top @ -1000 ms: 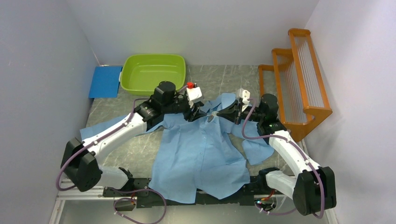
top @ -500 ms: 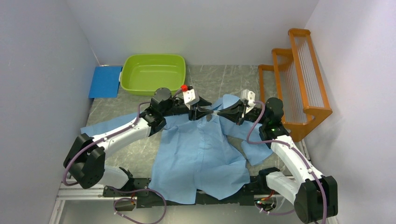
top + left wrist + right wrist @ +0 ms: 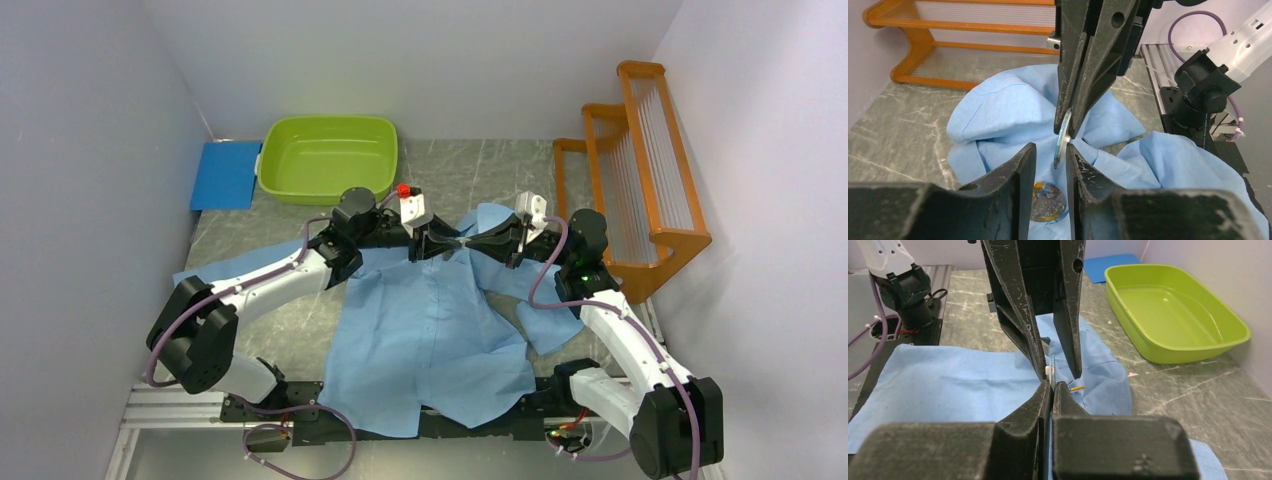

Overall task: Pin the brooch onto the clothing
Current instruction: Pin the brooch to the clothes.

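**Now, tip to tip over the collar**

Flat on the table (image 3: 480, 170) lies the shirt (image 3: 430, 330), front up, with its collar at the far end and a sleeve trailing to each side. Both arms reach in over the collar and meet nose to nose.

The right gripper (image 3: 1052, 389) is clamped on a thin silvery disc (image 3: 1062, 140), held on edge well above the cloth. It looks to be the brooch, though only its rim shows.

The left gripper (image 3: 1048, 157) faces it with its jaws parted and the disc's lower edge in the gap between them. The disc sits close to one finger, and I cannot tell whether they touch.

Below the left fingers, a round orange-and-blue patch (image 3: 1047, 201) sits on the shirt.

A green tub (image 3: 328, 155) and a blue mat (image 3: 226, 173) stand at the far left, with an orange rack (image 3: 640, 180) along the right wall.
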Controlling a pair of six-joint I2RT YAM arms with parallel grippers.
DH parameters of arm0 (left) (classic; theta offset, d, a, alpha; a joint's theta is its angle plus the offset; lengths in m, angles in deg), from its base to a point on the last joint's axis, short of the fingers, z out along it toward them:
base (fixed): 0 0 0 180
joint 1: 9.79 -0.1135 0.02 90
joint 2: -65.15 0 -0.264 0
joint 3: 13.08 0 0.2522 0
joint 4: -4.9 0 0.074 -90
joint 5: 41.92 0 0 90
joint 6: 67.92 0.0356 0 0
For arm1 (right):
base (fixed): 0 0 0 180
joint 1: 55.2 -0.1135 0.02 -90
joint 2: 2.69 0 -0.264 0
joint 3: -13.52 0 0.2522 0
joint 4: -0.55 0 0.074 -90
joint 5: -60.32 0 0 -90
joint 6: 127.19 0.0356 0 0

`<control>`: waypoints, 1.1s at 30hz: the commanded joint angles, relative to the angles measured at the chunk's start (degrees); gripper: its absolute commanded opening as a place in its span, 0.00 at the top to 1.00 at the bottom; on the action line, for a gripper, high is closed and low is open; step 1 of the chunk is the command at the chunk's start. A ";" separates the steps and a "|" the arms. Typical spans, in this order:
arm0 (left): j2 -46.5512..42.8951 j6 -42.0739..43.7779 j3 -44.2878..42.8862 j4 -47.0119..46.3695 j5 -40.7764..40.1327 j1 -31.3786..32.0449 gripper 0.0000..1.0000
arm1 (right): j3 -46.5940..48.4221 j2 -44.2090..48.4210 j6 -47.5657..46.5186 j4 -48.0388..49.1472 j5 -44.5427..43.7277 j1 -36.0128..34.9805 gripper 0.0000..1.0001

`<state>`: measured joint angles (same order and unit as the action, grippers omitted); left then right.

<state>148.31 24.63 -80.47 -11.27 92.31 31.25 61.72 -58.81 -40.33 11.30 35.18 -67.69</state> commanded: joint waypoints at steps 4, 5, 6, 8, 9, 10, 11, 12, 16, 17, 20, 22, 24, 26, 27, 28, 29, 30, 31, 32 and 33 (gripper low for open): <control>1.48 2.56 -4.60 2.53 3.06 1.17 0.80 | 1.81 1.47 0.57 3.72 1.23 -0.08 1.00; 1.60 3.10 -4.86 3.33 3.13 1.30 0.86 | 1.85 1.45 0.56 3.78 1.16 -0.08 1.00; 1.65 3.59 -5.05 4.16 3.25 1.38 0.92 | 1.97 1.45 0.42 3.60 1.04 -0.09 1.00; 1.45 4.10 -5.36 5.31 3.34 1.50 0.97 | 2.73 1.32 -0.86 1.63 0.57 -0.13 1.00; 1.22 4.21 -5.23 5.48 3.27 1.50 0.97 | 3.10 1.29 -1.85 0.17 0.51 -0.08 1.00; 0.90 4.33 -4.99 5.62 3.22 1.47 0.97 | 3.39 1.27 -2.51 -1.12 0.22 -0.10 1.00; 0.41 4.59 -4.79 5.85 3.01 1.45 0.97 | 3.43 1.34 -2.64 -1.32 0.11 -0.08 1.00; -0.05 4.95 -4.56 6.18 2.70 1.50 0.97 | 3.34 1.40 -2.63 -1.00 0.33 -0.08 1.00; -1.38 6.68 -3.23 8.51 0.13 1.50 0.71 | 2.71 1.58 -0.37 2.34 0.97 -0.12 1.00; -1.69 7.11 -2.60 8.64 -0.35 1.50 0.65 | 2.66 1.62 -0.03 2.78 0.99 -0.10 1.00; -2.12 6.91 -1.44 7.72 -0.94 1.46 0.62 | 2.78 1.63 -0.14 2.51 1.22 -0.14 1.00; -1.87 6.58 -1.58 7.24 -0.38 1.47 0.65 | 2.80 1.56 -0.23 2.30 1.28 -0.11 1.00; -1.30 5.99 -2.27 6.90 0.39 1.52 0.72 | 2.70 1.60 -0.03 2.37 1.30 -0.08 1.00; -0.70 5.81 -3.09 6.92 1.34 1.58 0.85 | 2.62 1.71 0.12 2.53 1.15 -0.13 1.00; -0.49 5.80 -3.56 7.24 1.62 1.57 0.90 | 2.57 1.79 0.09 2.62 1.07 -0.08 1.00; -0.29 5.80 -3.89 7.52 1.86 1.59 0.96 | 2.55 1.72 0.08 2.53 1.06 -0.08 1.00; -0.26 5.76 -4.06 7.60 2.05 1.59 0.97 | 2.56 1.71 -0.15 2.21 0.94 -0.11 1.00; -0.24 5.61 -4.04 7.38 2.12 1.58 0.97 | 2.77 1.59 -0.35 1.52 0.97 -0.10 1.00; -0.36 5.36 -3.99 7.21 2.11 1.59 0.97 | 2.95 1.54 -0.86 0.57 0.84 -0.08 1.00; -0.57 5.14 -3.88 7.09 1.76 1.58 0.97 | 3.19 1.54 -1.34 -0.39 0.47 -0.08 0.88; -0.86 5.03 -3.79 7.13 1.53 1.55 0.97 | 3.42 1.66 -1.88 -1.80 -0.07 -0.13 0.71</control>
<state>148.13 29.89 -82.39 -2.86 92.72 32.43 62.07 -58.42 -40.72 9.49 35.36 -67.58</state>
